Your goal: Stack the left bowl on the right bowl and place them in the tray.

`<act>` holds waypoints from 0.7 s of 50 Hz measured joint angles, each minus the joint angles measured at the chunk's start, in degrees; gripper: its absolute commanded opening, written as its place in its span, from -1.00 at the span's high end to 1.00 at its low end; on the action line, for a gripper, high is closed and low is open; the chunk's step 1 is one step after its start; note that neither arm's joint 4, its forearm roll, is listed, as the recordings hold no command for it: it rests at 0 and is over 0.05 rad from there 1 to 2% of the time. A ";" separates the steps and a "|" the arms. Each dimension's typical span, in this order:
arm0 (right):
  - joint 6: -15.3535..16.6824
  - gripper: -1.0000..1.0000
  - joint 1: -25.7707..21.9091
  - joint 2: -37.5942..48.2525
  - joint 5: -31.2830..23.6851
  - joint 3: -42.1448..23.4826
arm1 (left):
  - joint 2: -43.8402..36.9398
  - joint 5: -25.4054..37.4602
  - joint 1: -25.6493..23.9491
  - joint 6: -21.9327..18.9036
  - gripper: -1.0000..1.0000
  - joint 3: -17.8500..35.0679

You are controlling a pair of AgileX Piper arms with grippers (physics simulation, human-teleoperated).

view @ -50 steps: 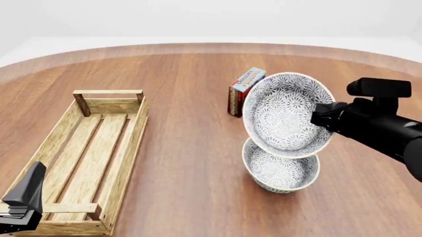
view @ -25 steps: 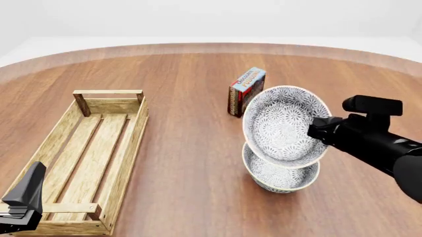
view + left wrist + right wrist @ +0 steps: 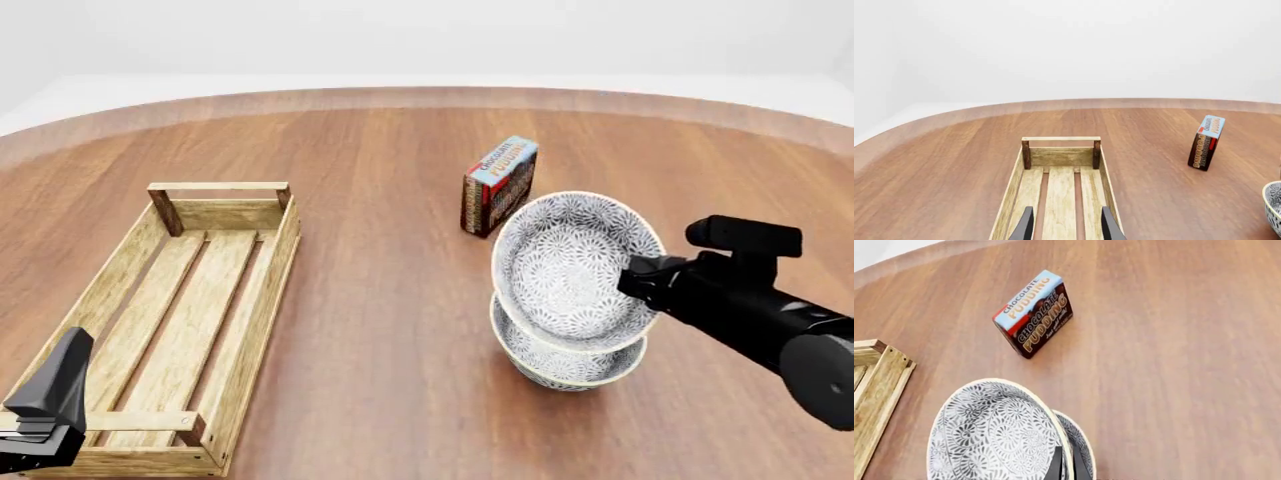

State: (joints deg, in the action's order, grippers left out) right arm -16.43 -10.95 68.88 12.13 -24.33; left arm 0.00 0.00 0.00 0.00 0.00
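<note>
A grey-patterned bowl (image 3: 574, 268) hangs tilted, its inside facing the camera, just above a second matching bowl (image 3: 571, 366) that stands on the table. My right gripper (image 3: 638, 285) is shut on the tilted bowl's right rim. In the right wrist view its fingers (image 3: 1057, 466) pinch the rim of the held bowl (image 3: 991, 432), and the lower bowl (image 3: 1079, 446) peeks out behind it. The light-wood slatted tray (image 3: 260, 300) lies at the left. My left gripper (image 3: 47, 400) hovers over the tray's near end, open, with bare tray slats (image 3: 1061, 185) between its fingers (image 3: 1025, 226).
A chocolate pudding box (image 3: 499, 186) stands upright just behind the bowls; it also shows in the wrist views (image 3: 1033, 313) (image 3: 1205, 142). The round wooden table (image 3: 387, 250) spreads between the tray and the bowls. The tray's corner (image 3: 874, 385) shows beside the held bowl.
My right gripper has come down with the tilted bowl, which now almost touches the standing bowl. The left arm has not moved.
</note>
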 measured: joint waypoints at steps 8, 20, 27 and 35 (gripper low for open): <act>-0.53 1.00 0.14 1.36 2.40 1.32 | 0.00 0.00 0.00 0.00 -1.00 0.00; -1.18 1.00 0.06 3.13 5.07 2.60 | 0.00 0.00 0.00 0.00 -1.00 0.00; -1.39 1.00 0.03 4.18 6.33 3.13 | 0.00 0.00 0.00 0.00 -1.00 0.00; -1.62 1.00 0.10 5.20 7.69 3.82 | 0.00 0.00 0.00 0.00 -1.00 0.00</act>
State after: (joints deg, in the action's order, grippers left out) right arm -18.04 -10.84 74.08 19.82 -20.51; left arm 0.00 0.00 0.00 0.00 0.00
